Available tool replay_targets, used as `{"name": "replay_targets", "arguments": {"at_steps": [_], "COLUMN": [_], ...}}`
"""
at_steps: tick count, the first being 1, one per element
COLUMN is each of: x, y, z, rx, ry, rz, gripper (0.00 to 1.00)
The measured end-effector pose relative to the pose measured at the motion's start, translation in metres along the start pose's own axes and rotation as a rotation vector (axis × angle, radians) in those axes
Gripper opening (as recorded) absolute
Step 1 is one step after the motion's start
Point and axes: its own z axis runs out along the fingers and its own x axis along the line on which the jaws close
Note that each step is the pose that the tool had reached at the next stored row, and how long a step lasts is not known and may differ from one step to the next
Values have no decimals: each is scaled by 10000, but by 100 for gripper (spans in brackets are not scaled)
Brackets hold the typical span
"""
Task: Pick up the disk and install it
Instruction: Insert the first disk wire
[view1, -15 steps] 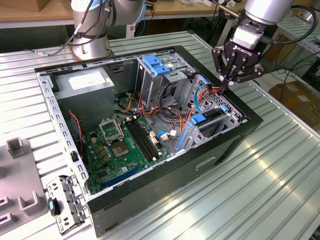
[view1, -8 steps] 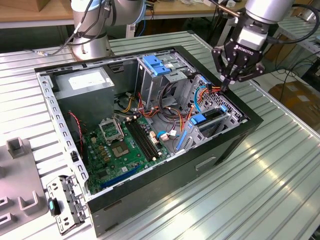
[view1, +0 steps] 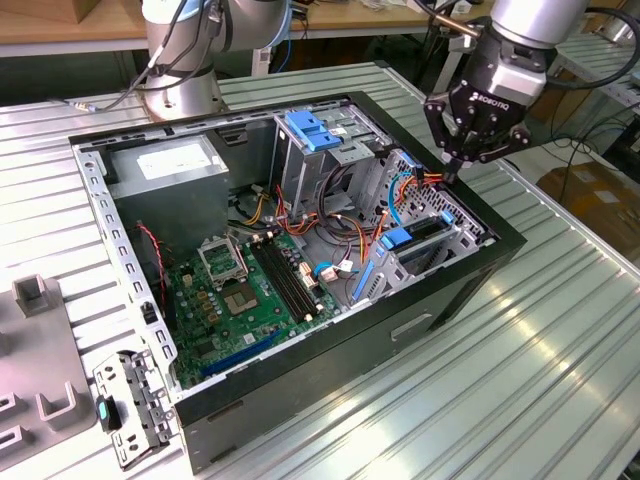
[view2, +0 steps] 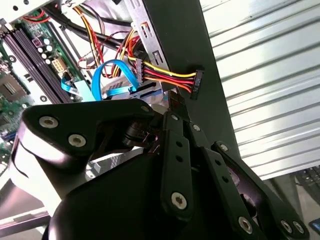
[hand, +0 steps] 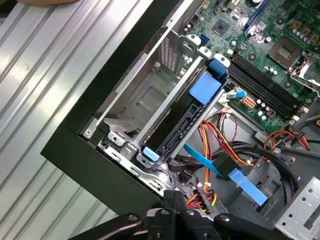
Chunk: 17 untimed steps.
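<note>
The disk (view1: 425, 231) sits in a slot of the metal drive cage at the case's corner on the exterior view's right, lying between blue carrier rails with a blue tab at its end. In the first wrist view the disk (hand: 172, 125) shows as a dark slab with blue rail ends. My gripper (view1: 452, 172) hangs above the case's black rim, past the cage, fingers together and nothing visible between them. In the second wrist view the gripper (view2: 174, 102) has its tips right beside a bundle of red, yellow and black power wires (view2: 165, 75). The gripper (hand: 172, 199) also shows above these wires in the first wrist view.
The open computer case (view1: 470, 275) lies on its side on a ribbed metal table (view1: 520, 400). Inside are the green motherboard (view1: 250, 290), a grey power-supply box (view1: 170, 165), a tall cage with a blue latch (view1: 312, 130) and loose blue cables (view2: 112, 75). A loose metal bracket (view1: 125, 405) lies beside the case.
</note>
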Motion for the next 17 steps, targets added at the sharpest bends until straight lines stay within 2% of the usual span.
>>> {"name": "replay_targets", "arguments": {"at_steps": [3, 5, 6, 7, 12, 16, 17], "x": [0, -1, -1, -1, 13, 21, 29], "y": [-4, -4, -4, -4, -24, -34, -45], "z": [-2, -12, -15, -16, -17, -17, -16], "rx": [-34, -117, -179, -209, -220, -189, -174], "ry": [51, 158, 239, 278, 301, 319, 327], "rz": [-127, -160, -173, -195, -433, -1162, -1478], "gripper": [11, 11, 11, 11, 11, 11, 11]}}
